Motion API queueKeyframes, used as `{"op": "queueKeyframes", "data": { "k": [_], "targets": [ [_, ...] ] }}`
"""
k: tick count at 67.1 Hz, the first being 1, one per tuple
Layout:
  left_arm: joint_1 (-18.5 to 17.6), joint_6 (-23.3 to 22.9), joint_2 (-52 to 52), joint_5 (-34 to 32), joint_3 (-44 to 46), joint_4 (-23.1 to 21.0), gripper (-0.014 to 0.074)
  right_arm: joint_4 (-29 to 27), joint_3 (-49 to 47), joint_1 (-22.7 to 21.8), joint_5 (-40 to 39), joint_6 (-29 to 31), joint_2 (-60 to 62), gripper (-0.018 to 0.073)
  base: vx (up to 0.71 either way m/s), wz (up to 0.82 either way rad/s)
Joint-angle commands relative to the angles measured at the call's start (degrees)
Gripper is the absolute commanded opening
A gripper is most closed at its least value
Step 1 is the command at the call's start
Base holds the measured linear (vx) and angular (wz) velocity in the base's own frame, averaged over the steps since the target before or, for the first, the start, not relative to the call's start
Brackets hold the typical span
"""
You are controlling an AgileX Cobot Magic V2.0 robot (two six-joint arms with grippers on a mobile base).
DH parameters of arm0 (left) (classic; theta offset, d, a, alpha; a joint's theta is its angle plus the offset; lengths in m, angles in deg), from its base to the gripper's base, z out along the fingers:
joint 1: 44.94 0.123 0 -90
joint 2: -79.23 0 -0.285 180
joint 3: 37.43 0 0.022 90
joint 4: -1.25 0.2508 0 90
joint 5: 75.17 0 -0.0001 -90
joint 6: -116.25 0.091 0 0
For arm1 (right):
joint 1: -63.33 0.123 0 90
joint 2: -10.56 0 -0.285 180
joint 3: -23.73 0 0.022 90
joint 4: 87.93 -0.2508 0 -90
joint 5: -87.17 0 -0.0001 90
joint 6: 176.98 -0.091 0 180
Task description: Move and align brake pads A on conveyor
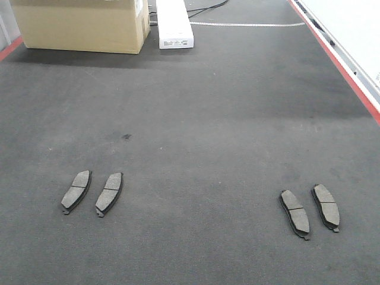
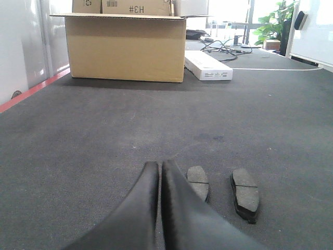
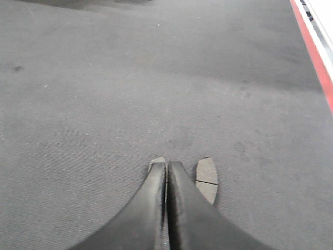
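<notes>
On the dark grey conveyor (image 1: 196,107), two brake pads A lie side by side at the front left (image 1: 77,191) (image 1: 109,193). Two more lie at the front right (image 1: 295,214) (image 1: 326,206). Neither gripper shows in the front view. In the left wrist view my left gripper (image 2: 159,165) is shut on nothing and hovers just left of one pad (image 2: 198,182), with its neighbour (image 2: 245,192) farther right. My right gripper (image 3: 167,165) is shut and empty too. It hides most of one pad (image 3: 156,161), and another pad (image 3: 207,179) lies just to its right.
A large cardboard box (image 1: 80,24) and a long white box (image 1: 174,24) stand at the belt's far end. A red frame rail (image 1: 350,77) runs along the right edge, and another red rail (image 2: 31,91) along the left. Cables lie behind the boxes.
</notes>
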Motion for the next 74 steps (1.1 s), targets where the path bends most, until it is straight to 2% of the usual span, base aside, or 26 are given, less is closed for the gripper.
{"op": "queueKeyframes", "data": {
  "k": [1, 18, 33, 43, 61, 74],
  "targets": [
    [0.0, 0.1, -0.8, -4.8, -1.1, -0.5, -0.0006, 1.5, -1.5, -0.4, -4.2, 0.6, -0.1, -0.0011, 0.00, 0.00],
    [0.0, 0.1, -0.8, -4.8, -1.1, -0.5, -0.0006, 4.9, -1.5, -0.8, -4.4, 0.4, -0.1, -0.0011, 0.00, 0.00],
    [0.0, 0.1, -0.8, -4.8, -1.1, -0.5, -0.0006, 4.5, -1.5, -9.7, -4.8, 0.2, 0.2, -0.0011, 0.00, 0.00],
    [0.0, 0.1, -0.8, -4.8, -1.1, -0.5, -0.0006, 4.5, -0.7, -13.2, -6.6, -0.1, 2.8, -0.0011, 0.00, 0.00],
    [0.0, 0.1, -0.8, -4.8, -1.1, -0.5, -0.0006, 4.5, 12.2, -14.2, -19.3, -2.5, 12.0, -0.0011, 0.00, 0.00],
    [0.0, 0.1, -0.8, -4.8, -1.1, -0.5, -0.0006, 4.5, 21.8, -14.2, -22.1, -2.6, 21.1, -0.0011, 0.00, 0.00]
  ]
}}
